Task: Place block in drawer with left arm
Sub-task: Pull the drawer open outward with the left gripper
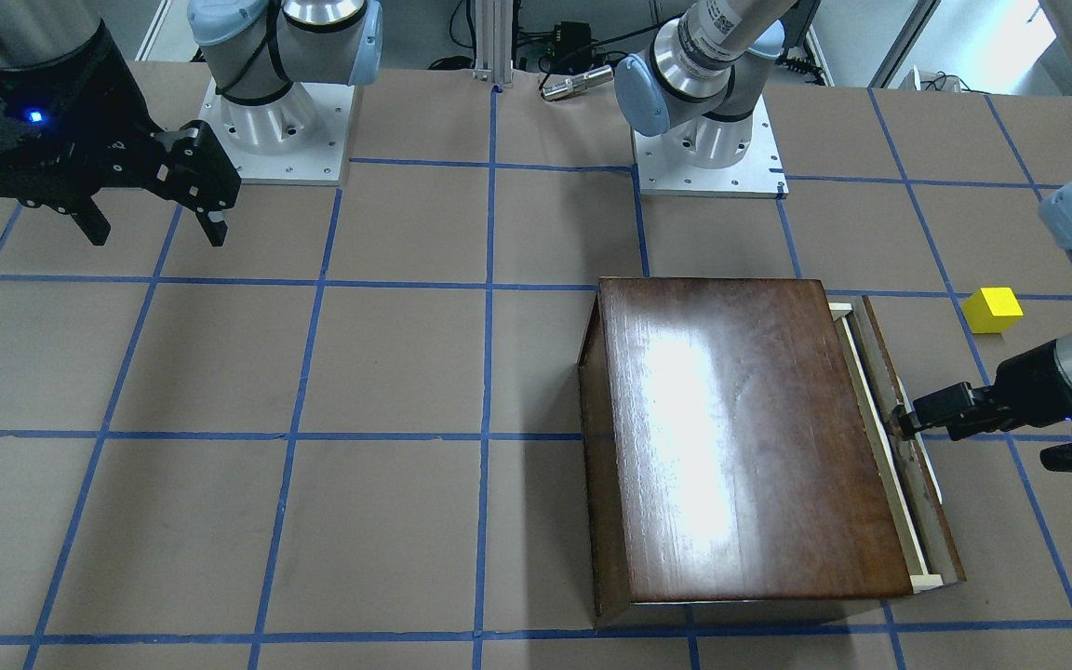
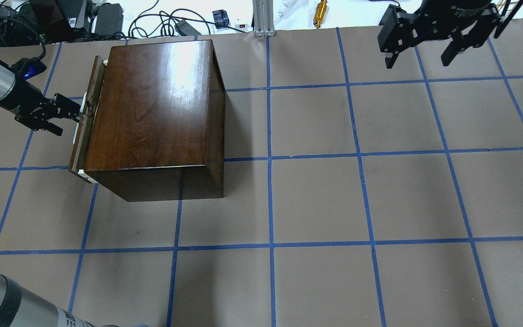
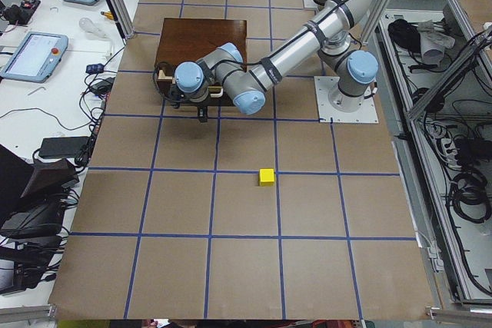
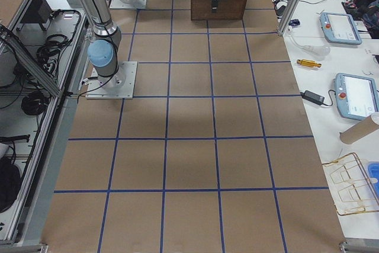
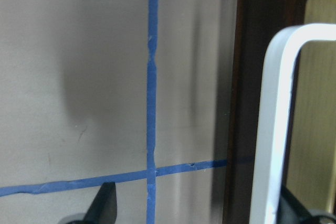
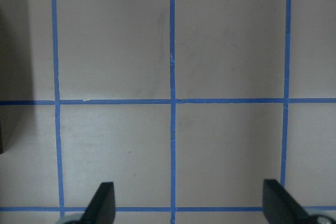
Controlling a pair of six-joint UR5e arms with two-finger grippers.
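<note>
yellow block [image 1: 993, 310] sits on the desk [image 1: 387, 372], well apart from the barely open drawer [image 1: 934, 521]. left end effector [image 1: 904, 424] has its fingers apart astride the white handle [image 5: 273, 129]; best to close squarely, then pull straight out. right end effector [image 1: 156, 233] hangs spread too. one block, one drawer, two arms

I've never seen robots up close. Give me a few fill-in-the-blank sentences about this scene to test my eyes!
The yellow block lies on the ___, outside the drawer.
The left gripper has its fingers either side of the drawer's ___ handle.
The ___ gripper hangs far from the cabinet, holding nothing.
Missing: table; white; right.
</note>
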